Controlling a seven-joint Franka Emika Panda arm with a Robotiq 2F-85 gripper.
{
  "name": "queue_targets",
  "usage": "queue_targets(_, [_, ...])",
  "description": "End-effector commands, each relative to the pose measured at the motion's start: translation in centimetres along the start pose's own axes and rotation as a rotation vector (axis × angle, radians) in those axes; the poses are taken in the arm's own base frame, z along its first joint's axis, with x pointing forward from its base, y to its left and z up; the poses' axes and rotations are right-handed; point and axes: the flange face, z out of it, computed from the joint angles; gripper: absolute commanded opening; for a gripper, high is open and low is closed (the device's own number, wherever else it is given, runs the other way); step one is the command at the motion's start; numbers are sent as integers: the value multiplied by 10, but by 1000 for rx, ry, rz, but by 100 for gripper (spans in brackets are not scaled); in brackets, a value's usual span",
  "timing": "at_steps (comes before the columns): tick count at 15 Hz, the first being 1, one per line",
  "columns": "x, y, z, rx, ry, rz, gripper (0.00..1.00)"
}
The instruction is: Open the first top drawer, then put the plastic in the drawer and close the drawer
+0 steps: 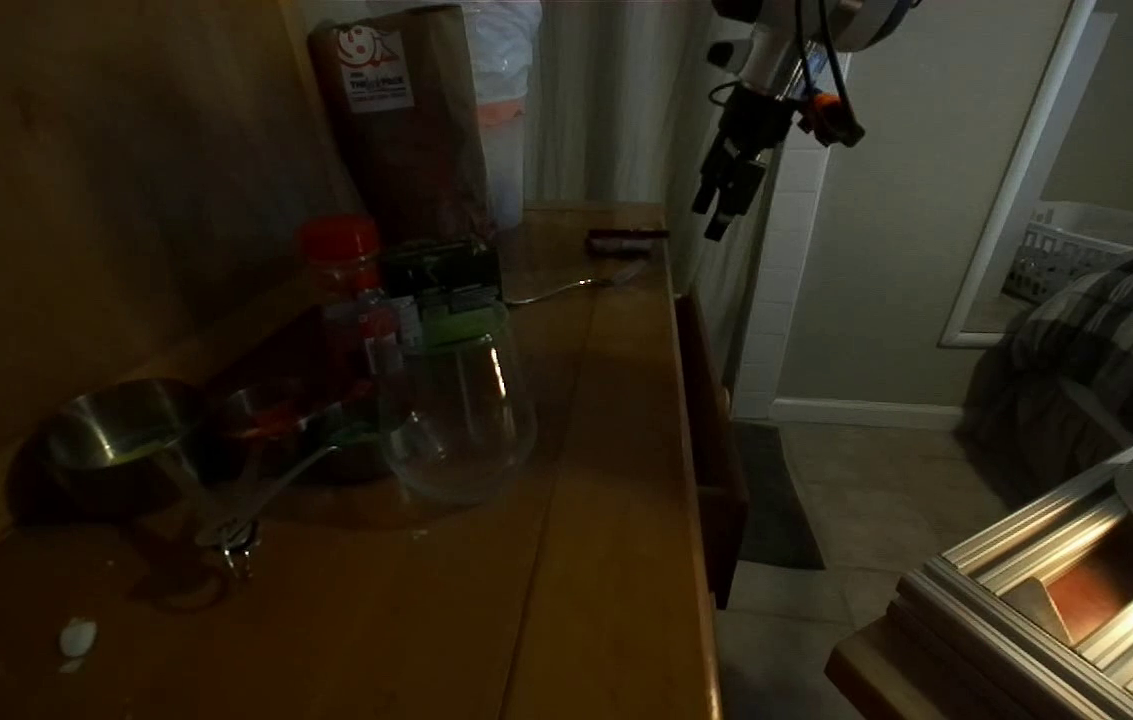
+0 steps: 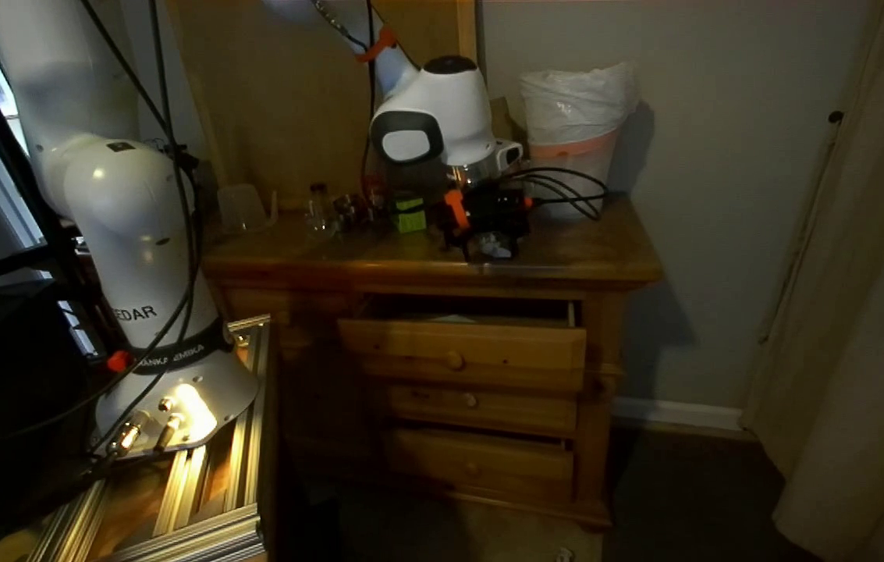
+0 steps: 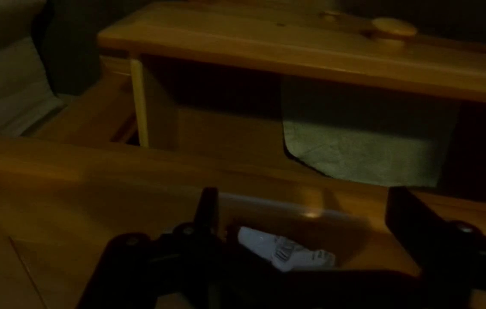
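The top drawer of the wooden dresser is pulled partly open; its front also shows in an exterior view. In the wrist view its inside holds a pale flat sheet. The plastic is a crumpled whitish wrapper with dark print on the dresser top near the front edge. A whitish piece of it shows by my gripper in an exterior view. My gripper is open, its fingers wide apart with nothing between the tips. It hovers over the dresser's front edge.
A fork, a clear glass, a red-lidded jar and metal measuring cups stand on the dresser. A paper bag and a bagged bin stand at the far end. The lower drawer sits slightly ajar.
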Motion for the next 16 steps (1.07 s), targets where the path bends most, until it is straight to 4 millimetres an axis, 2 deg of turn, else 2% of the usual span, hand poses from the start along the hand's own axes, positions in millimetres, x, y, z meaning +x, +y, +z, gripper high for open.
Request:
queue_targets(1, [16, -2, 2, 16, 60, -14, 100])
queue_targets(7, [34, 4, 8, 3, 164, -34, 100])
queue_targets(10, [35, 7, 25, 35, 197, -36, 100])
queue_targets(11, [36, 9, 32, 41, 211, -31, 97])
queue_targets(12, [35, 10, 40, 51, 220, -30, 93])
queue_targets(13, [35, 12, 46, 51, 228, -22, 73])
queue_targets(16, [32, 17, 60, 55, 235, -5, 54])
